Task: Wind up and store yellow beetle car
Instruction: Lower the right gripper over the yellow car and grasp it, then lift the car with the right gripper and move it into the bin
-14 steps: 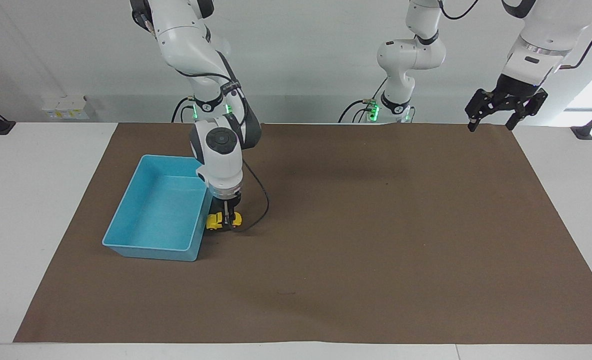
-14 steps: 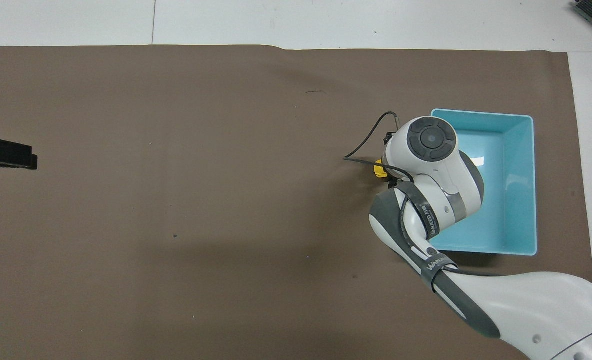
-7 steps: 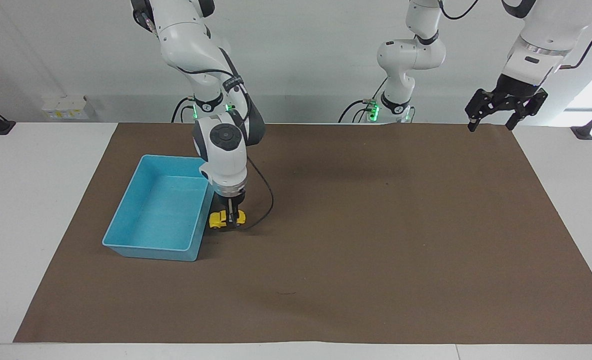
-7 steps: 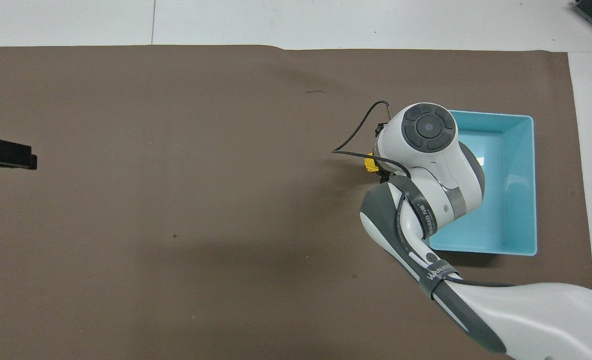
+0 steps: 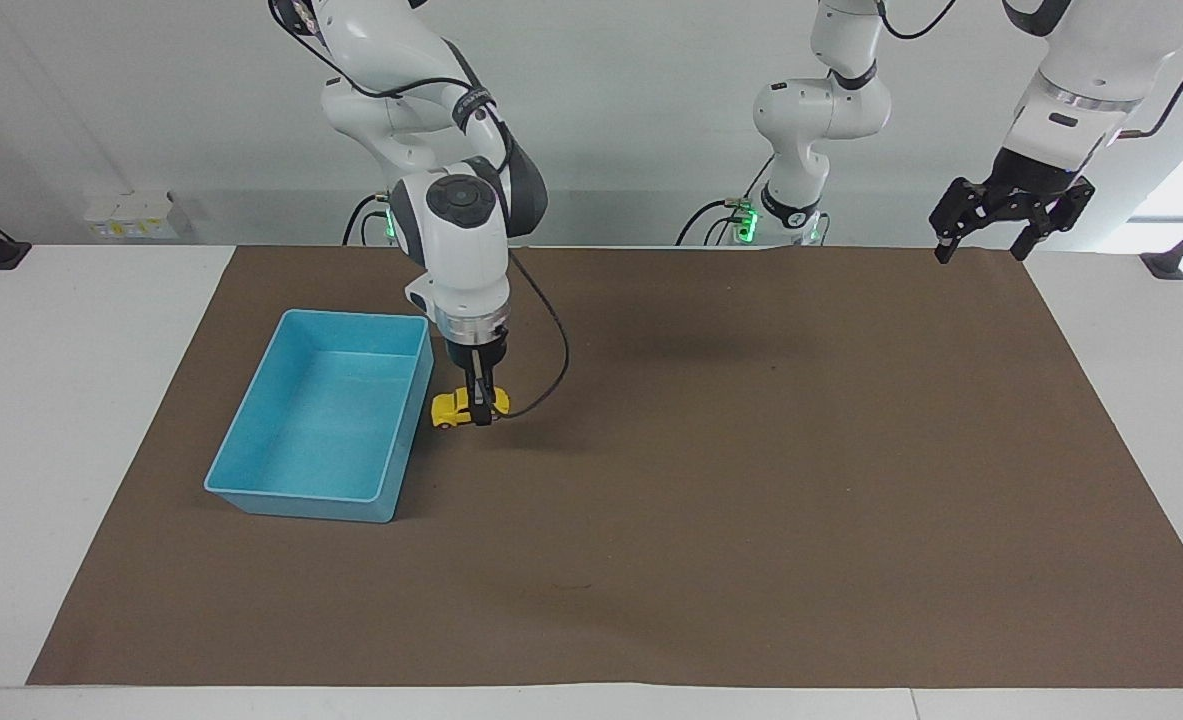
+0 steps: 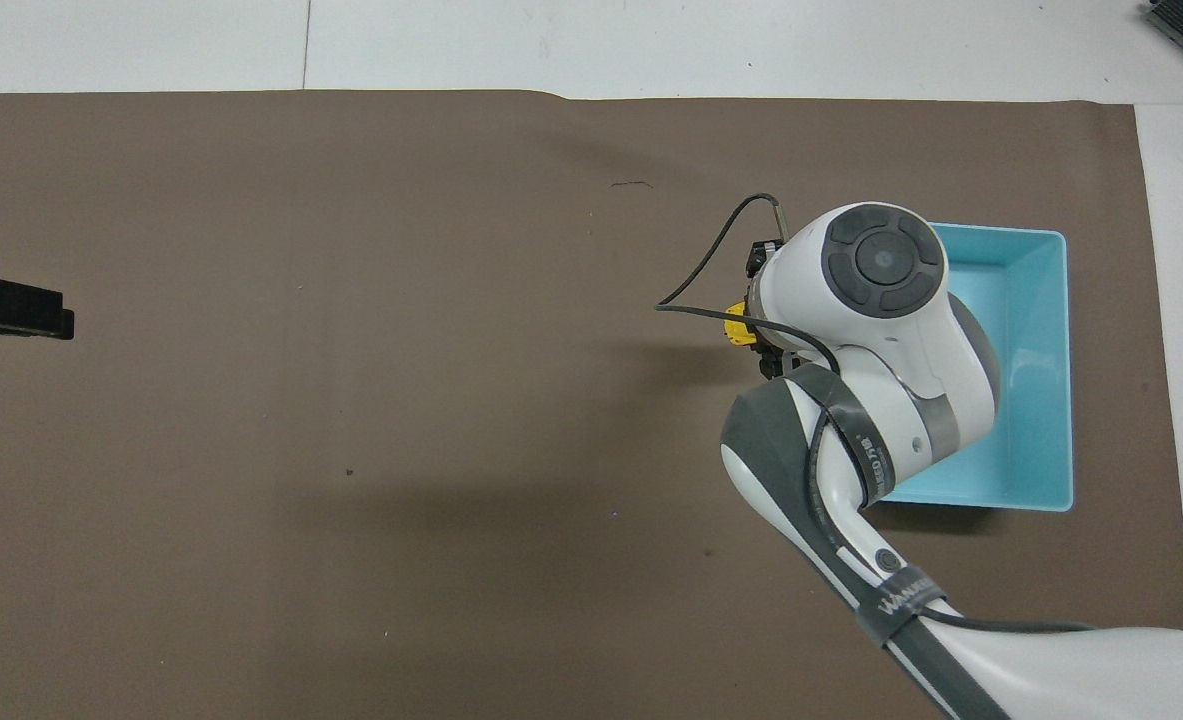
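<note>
The yellow beetle car (image 5: 454, 408) hangs in my right gripper (image 5: 479, 408), which is shut on it and holds it a little above the brown mat, beside the long wall of the blue bin (image 5: 296, 500). In the overhead view only a yellow corner of the car (image 6: 738, 329) shows from under the right wrist, and the gripper itself is partly hidden there. My left gripper (image 5: 991, 235) is open and empty, raised over the mat's edge at the left arm's end; it waits there (image 6: 13, 308).
The blue bin (image 6: 1065, 380) is open-topped, with nothing showing inside, and stands on the mat (image 5: 751, 480) toward the right arm's end. A black cable (image 5: 541, 395) loops from the right wrist beside the car.
My right gripper has risen with the car, lifting it off the mat beside the bin. The left arm has not moved.
</note>
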